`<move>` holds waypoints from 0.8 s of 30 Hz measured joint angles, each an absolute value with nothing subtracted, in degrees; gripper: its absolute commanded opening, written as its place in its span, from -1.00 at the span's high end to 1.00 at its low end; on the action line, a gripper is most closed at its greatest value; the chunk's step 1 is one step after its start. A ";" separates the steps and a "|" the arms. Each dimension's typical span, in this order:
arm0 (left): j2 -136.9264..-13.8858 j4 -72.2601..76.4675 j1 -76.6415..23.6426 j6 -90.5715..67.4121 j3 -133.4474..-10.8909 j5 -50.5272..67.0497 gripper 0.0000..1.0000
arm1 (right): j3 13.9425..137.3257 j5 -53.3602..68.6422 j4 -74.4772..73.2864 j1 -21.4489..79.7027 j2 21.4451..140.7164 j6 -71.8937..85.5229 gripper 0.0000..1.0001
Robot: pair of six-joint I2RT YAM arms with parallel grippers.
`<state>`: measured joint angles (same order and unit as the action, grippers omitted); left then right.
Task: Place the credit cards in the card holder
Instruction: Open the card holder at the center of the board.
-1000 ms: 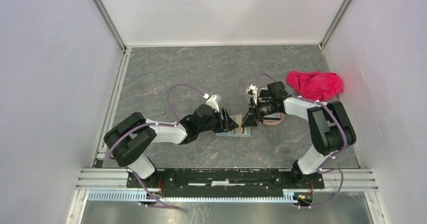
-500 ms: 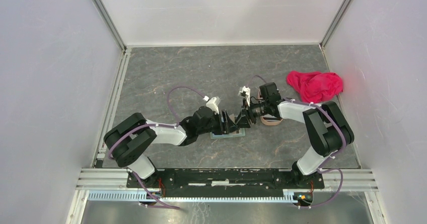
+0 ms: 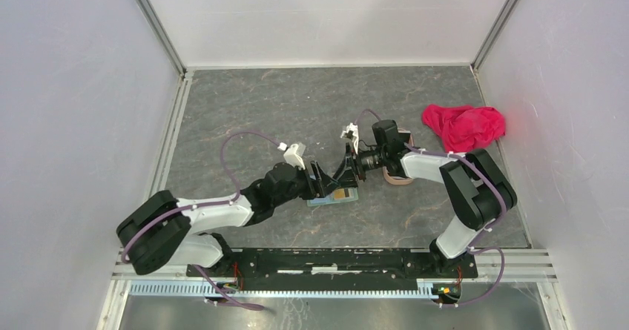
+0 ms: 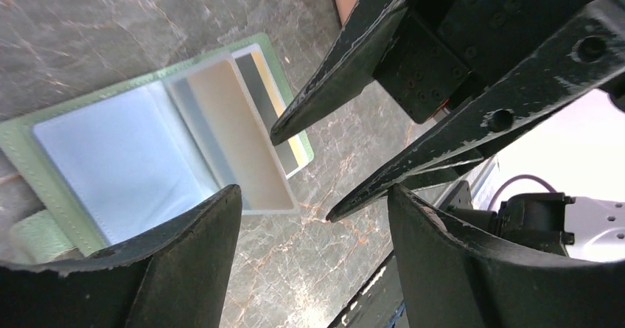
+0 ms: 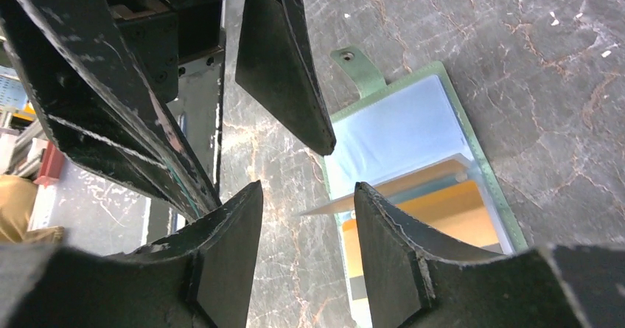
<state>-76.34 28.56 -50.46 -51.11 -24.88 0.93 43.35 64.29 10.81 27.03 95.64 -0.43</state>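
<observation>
The card holder lies open on the dark table, sage-green edged with pale blue pockets. In its right half sit the credit cards: a whitish one tilted up at one edge, and a yellow-orange one with a dark stripe under it. My left gripper hovers open over the holder's far part, with nothing between its fingers. My right gripper faces it from the other side, open and low over the holder. One right fingertip is next to the raised card's edge.
A pinkish-brown tray lies just right of the holder, partly under the right arm. A red-pink cloth is bunched at the back right. The two grippers' fingers nearly interleave above the holder. Enclosure walls stand on three sides.
Both grippers have shifted left. The left arm pulled back toward its base and its jaws widened. The right gripper came from beside the tray to over the holder.
</observation>
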 measured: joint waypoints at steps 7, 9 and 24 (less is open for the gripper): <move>-70.39 23.33 -50.06 -50.28 -24.58 -4.56 -0.48 | 45.45 64.66 13.06 28.10 98.02 3.95 -0.13; -69.76 22.79 -50.04 -50.30 -24.14 -5.37 -0.47 | 45.78 64.29 13.56 28.60 98.67 4.78 -0.13; -74.06 28.34 -49.32 -51.31 -22.79 -5.48 -0.49 | 49.19 60.29 5.54 28.49 100.14 -1.08 -0.11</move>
<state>-74.06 28.34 -49.32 -51.31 -22.79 -5.48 49.19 60.29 5.54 28.49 100.14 -1.08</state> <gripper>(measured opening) 0.735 0.561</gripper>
